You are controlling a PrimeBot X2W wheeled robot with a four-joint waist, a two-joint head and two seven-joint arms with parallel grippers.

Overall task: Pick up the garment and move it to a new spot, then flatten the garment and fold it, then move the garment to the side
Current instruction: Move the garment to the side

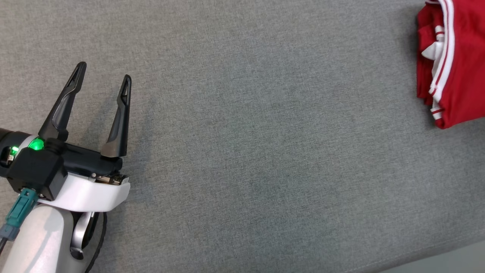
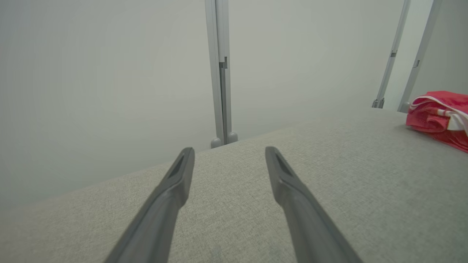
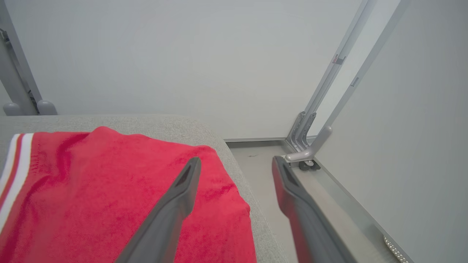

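Note:
The garment [image 1: 454,57], red with white stripes, lies folded at the far right of the grey cushioned surface [image 1: 246,151], cut off by the head view's edge. From the left wrist it shows as a red bundle [image 2: 440,117] far off to the right. My left gripper [image 1: 104,74] hovers at the left of the surface, open and holding nothing; its fingers [image 2: 175,190] spread over bare fabric. My right gripper [image 3: 236,164] is open above the garment's [image 3: 109,197] right end, one finger over the red cloth, the other past the surface's edge.
The surface's far edge meets a pale wall with a metal post [image 2: 221,73]. To the right of the garment the surface drops to a pale floor [image 3: 263,175], where metal frame legs [image 3: 310,146] stand in the corner.

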